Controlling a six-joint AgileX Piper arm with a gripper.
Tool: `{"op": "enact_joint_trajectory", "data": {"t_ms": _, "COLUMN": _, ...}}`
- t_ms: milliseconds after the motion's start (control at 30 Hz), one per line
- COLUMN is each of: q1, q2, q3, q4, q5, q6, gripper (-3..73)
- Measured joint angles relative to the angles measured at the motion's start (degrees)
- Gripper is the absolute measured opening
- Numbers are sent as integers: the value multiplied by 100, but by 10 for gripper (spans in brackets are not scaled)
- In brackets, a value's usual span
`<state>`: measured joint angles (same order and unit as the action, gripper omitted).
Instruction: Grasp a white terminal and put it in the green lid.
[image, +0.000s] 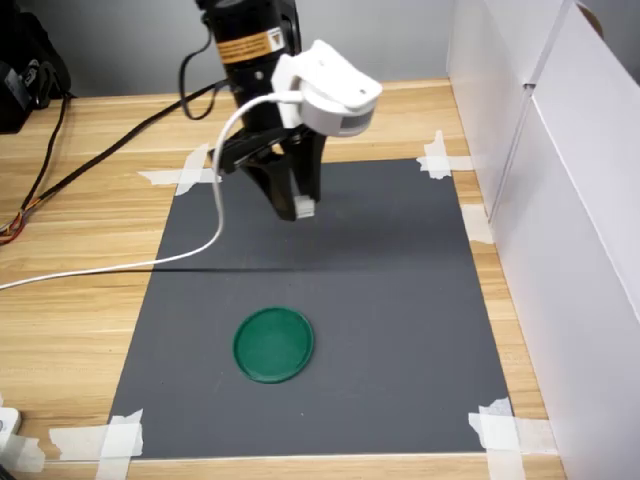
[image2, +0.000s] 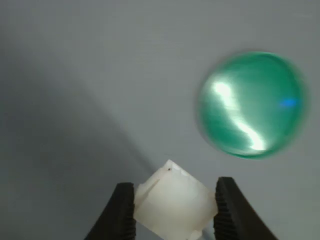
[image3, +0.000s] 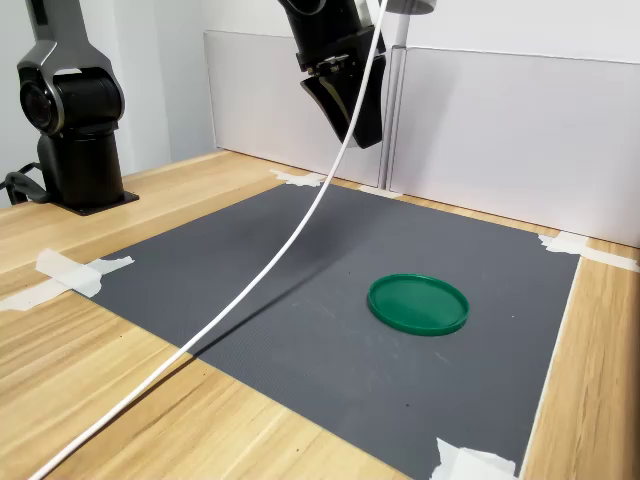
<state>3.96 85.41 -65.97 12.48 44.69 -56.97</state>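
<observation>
One grasp done, carry step in hand: the black two-finger gripper (image2: 172, 210) has its jaws closed on the tiny white plastic terminal block (image2: 172, 205), held in the air above the dark grey mat (image: 400, 300). The flat round dark-green plastic lid (image: 273, 344) lies empty, well apart. Next, I'd judge: traverse over the lid, descend, release. Terminal looks translucent-white, roughly cubic, seated cornerwise.

Your arm (image3: 330, 30) is reaching down from above and hanging in the air, well clear of the surface below. Your gripper (image: 296, 205) is pointing downward, its two dark fingers (image2: 120, 212) pressing in from either side on the white terminal (image2: 172, 205). The white camera housing (image: 330, 88) is sitting on your wrist just above the fingers.
</observation>
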Motion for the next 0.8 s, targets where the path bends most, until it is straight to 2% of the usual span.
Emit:
{"op": "enact_joint_trajectory", "data": {"t_ms": 267, "q1": -576, "q2": 708, "q3": -722, "q4": 101, "q5": -86, "q6": -52, "gripper": 371}}
{"op": "enact_joint_trajectory", "data": {"t_ms": 533, "q1": -595, "q2": 1304, "q3": -1379, "q4": 136, "q5": -20, "q6": 42, "gripper": 371}}
{"op": "enact_joint_trajectory", "data": {"t_ms": 800, "q1": -595, "q2": 1820, "q3": -1508, "q4": 201, "q5": 75, "q6": 97, "gripper": 371}}
